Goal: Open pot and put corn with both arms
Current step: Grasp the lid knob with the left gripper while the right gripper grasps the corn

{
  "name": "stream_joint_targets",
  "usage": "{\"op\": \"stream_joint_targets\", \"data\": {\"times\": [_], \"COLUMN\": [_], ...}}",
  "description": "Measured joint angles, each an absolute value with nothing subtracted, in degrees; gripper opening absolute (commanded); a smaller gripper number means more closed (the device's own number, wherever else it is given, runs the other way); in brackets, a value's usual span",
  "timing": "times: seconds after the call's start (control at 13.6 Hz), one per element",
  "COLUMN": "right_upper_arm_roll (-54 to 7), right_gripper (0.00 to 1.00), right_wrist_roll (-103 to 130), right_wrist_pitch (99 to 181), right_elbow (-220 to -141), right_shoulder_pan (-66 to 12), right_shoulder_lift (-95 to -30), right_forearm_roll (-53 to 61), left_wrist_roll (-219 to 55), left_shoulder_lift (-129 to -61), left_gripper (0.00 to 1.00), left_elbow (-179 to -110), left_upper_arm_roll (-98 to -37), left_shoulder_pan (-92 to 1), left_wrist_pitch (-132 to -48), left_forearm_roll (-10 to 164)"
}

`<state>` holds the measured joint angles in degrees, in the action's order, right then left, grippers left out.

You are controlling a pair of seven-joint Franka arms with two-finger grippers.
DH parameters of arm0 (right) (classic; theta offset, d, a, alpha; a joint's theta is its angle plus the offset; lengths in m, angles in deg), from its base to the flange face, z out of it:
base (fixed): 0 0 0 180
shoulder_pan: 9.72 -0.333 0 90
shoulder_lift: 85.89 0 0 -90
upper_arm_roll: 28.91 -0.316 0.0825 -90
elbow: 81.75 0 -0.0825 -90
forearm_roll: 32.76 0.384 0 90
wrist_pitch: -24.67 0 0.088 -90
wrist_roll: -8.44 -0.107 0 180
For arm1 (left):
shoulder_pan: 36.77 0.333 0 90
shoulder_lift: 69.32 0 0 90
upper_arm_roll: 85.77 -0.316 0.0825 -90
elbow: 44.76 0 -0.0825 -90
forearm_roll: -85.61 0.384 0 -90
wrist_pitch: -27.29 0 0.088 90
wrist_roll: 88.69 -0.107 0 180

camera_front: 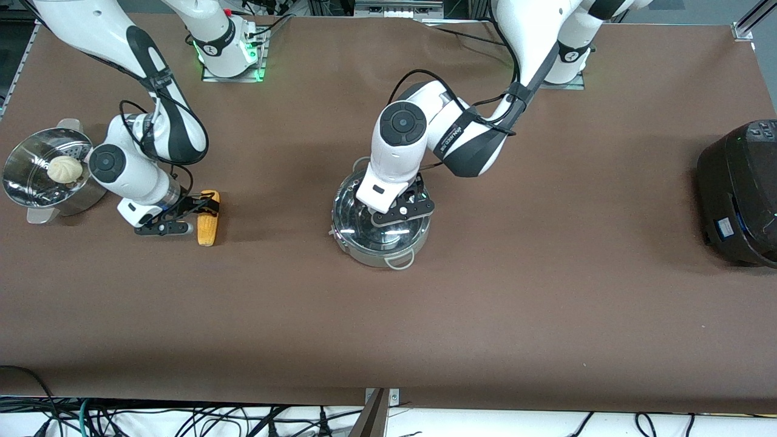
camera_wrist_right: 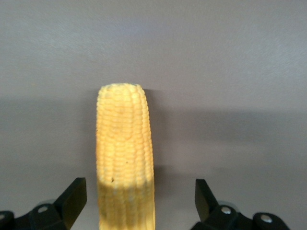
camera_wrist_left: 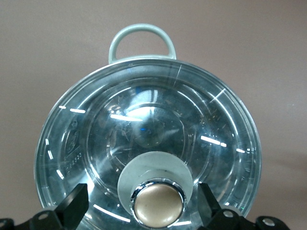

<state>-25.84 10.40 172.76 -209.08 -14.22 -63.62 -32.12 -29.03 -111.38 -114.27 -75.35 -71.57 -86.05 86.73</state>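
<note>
The left gripper (camera_wrist_left: 144, 211) is spread wide over the clear glass lid (camera_wrist_left: 148, 143) of the shiny round stainless-steel pot (camera_front: 381, 221); its fingers (camera_wrist_left: 74, 206) flank the small tan knob (camera_wrist_left: 158, 206) without touching it.

The right gripper (camera_wrist_right: 139, 201) is also wide open, straddling the yellow-orange corn cob (camera_front: 208, 218) lying flat on the brown table (camera_front: 485, 303). The cob's long axis runs between the fingers (camera_wrist_right: 72, 196), none gripping it.

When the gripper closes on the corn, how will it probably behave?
The corn looks rounded, so it may roll on the table if the open right gripper nudges it. Its bumpy kernels probably give grip. It seems stiff.
</note>
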Motion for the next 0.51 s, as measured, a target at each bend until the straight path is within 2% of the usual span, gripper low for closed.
{"op": "stream_joint_targets", "data": {"times": [0.07,0.15,0.22,0.51], "right_upper_arm_roll": [-25.85,-25.86,-25.87,-26.00], "right_gripper": [0.54,0.08,0.00,0.00], "right_wrist_roll": [10.19,10.05,10.01,10.03], "right_wrist_pitch": [173.54,174.07,174.37,174.63], "right_elbow": [-209.19,-209.19,-209.18,-208.15], "right_shoulder_pan": [-14.23,-14.26,-14.32,-14.44], "right_shoulder_lift": [-62.68,-61.96,-61.60,-61.61], "right_forearm_roll": [-32.12,-32.12,-32.13,-32.14], "left_wrist_roll": [-29.03,-29.03,-29.03,-29.03], "left_shoulder_lift": [-111.57,-111.72,-111.79,-111.81], "left_gripper": [1.00,0.99,0.93,0.70], "left_elbow": [-114.28,-114.28,-114.28,-114.28], "left_upper_arm_roll": [-75.35,-75.35,-75.35,-75.37], "left_shoulder_pan": [-71.73,-71.88,-71.98,-72.02], "left_wrist_pitch": [-86.06,-86.19,-86.41,-86.60], "left_forearm_roll": [86.73,86.74,86.74,86.74]}}
